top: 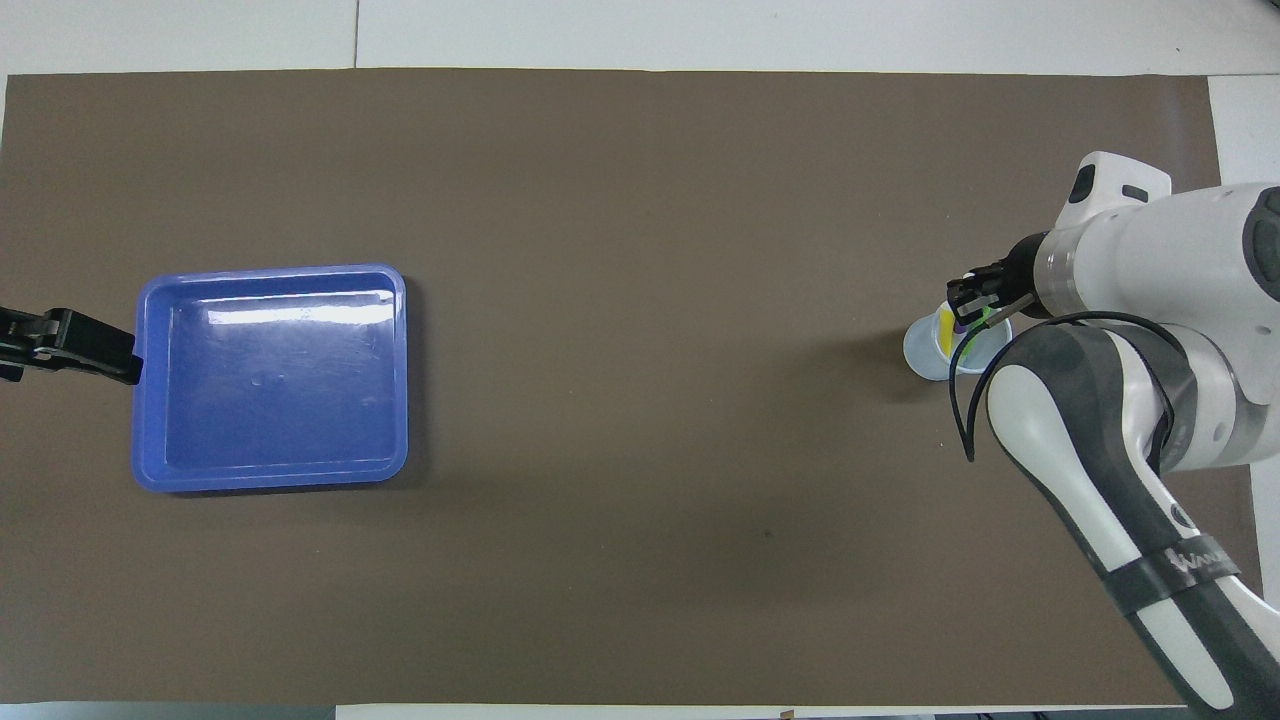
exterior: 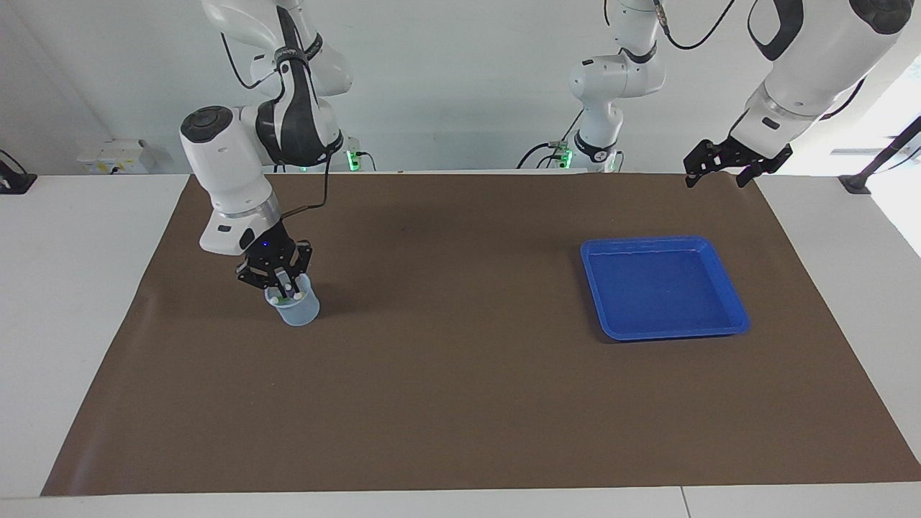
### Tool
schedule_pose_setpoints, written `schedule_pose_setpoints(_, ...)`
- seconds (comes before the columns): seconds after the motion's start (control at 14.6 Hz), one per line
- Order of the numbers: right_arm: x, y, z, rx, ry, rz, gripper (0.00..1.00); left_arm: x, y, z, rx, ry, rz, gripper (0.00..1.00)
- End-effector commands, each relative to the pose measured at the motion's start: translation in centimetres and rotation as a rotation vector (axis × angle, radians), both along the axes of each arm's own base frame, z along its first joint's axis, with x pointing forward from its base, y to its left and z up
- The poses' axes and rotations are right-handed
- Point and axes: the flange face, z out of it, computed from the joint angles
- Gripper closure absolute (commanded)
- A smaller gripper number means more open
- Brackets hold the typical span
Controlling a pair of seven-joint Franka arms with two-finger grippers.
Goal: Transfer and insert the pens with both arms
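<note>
A clear plastic cup (exterior: 296, 309) (top: 928, 356) stands on the brown mat at the right arm's end of the table. The pens stand in it: yellow (top: 946, 324), purple (top: 960, 326) and green (top: 968, 350), their pale ends (exterior: 288, 288) at its mouth. My right gripper (exterior: 278, 279) (top: 975, 300) hangs right over the cup's mouth, at the purple pen's top; whether it grips the pen I cannot tell. My left gripper (exterior: 717, 176) (top: 60, 345) is open with nothing in it, raised over the mat's edge at the left arm's end.
A blue tray (exterior: 732, 295) (top: 400, 380) with nothing in it lies on the mat (exterior: 460, 374) toward the left arm's end. The bases of my own two arms, with green lights by them, stand at the robots' end of the table.
</note>
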Motion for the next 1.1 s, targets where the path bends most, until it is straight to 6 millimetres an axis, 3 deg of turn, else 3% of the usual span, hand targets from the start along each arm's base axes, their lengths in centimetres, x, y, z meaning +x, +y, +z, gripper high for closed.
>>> schedule_pose_setpoints(0.0, -0.5, -0.1, 1.9, -0.007, -0.004, -0.011, 0.0, -1.5, -0.6, 1.0, 0.016, -0.014, -0.05, 0.0)
schedule_pose_setpoints(0.27, -1.5, -1.1, 9.2, -0.01, 0.052, -0.03, 0.0, 0.4, -2.6, 1.3, 0.016, -0.13, 0.023, 0.0)
schedule_pose_setpoints(0.34, -1.8, -1.4, 10.8, -0.012, 0.076, -0.033, 0.0, 1.0, -2.8, 0.3, 0.02, -0.106, 0.015, 0.0)
schedule_pose_setpoints(0.48, -2.3, -3.4, 14.1, -0.021, 0.129, -0.059, 0.0, 1.2, -3.0, 1.7, 0.023, -0.09, 0.009, 0.0)
schedule_pose_setpoints(0.75, -4.0, -4.7, 17.0, -0.12, 0.211, -0.101, 0.0, 0.8, -3.3, 1.7, 0.017, -0.069, -0.003, 0.0)
schedule_pose_setpoints(1.03, -4.0, -6.0, 17.0, -0.127, 0.237, -0.189, 0.0, 0.5, -3.2, 1.3, 0.014, -0.059, -0.024, 0.0)
